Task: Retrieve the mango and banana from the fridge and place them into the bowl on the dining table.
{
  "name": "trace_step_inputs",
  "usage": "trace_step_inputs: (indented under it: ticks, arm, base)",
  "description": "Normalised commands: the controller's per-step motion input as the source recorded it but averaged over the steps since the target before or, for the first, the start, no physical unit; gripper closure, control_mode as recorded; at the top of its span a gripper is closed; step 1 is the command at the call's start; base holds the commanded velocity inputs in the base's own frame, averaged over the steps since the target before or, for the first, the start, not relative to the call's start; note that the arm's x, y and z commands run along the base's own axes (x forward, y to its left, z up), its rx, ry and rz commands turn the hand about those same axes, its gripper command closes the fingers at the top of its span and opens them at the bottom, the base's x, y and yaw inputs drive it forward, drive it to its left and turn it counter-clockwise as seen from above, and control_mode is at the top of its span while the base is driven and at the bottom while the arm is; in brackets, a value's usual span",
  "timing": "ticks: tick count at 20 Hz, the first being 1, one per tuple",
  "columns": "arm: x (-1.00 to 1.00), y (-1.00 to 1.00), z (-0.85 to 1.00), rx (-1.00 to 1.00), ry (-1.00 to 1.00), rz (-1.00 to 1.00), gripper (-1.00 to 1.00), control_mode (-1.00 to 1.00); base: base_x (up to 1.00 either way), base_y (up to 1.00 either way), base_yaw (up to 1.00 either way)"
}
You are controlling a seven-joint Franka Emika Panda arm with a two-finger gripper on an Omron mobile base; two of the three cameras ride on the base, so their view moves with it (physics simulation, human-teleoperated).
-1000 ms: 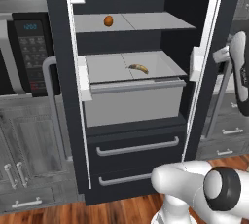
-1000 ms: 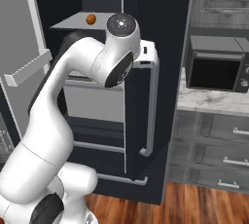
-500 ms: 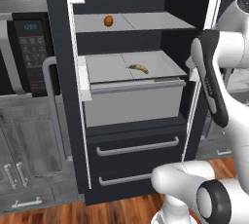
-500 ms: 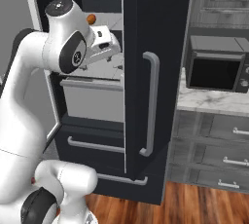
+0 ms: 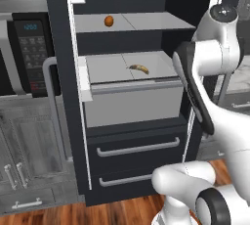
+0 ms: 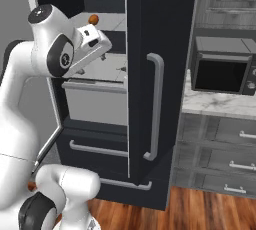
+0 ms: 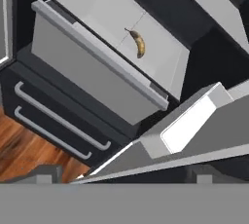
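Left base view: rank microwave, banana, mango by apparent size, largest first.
1. microwave, by far the largest, though cut off at the left edge.
2. banana, slim but longer than the mango.
3. mango, smallest; it sits further back, so its gap to the banana is unsure.

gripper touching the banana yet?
Apart. The hand view shows the small curved yellow-brown banana lying alone on the light grey fridge shelf, well beyond the open gripper fingertips at the bottom edge.

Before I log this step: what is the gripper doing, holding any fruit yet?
Gripper: open and empty; the banana lies on the fridge shelf, the mango on the shelf above.
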Motion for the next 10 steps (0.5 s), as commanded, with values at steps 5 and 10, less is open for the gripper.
trace_step_inputs:
  ticks: [5,10]
  arm:
    - [0.38,0.00,-0.03,-0.24,-0.06,0.05,-1.00,-1.00]
    - [0.48,0.00,0.00,-0.27,-0.04,0.03,-1.00,-1.00]
  base:
    - [0.00,0.00,0.00]
    - [0.00,0.00,0.00]
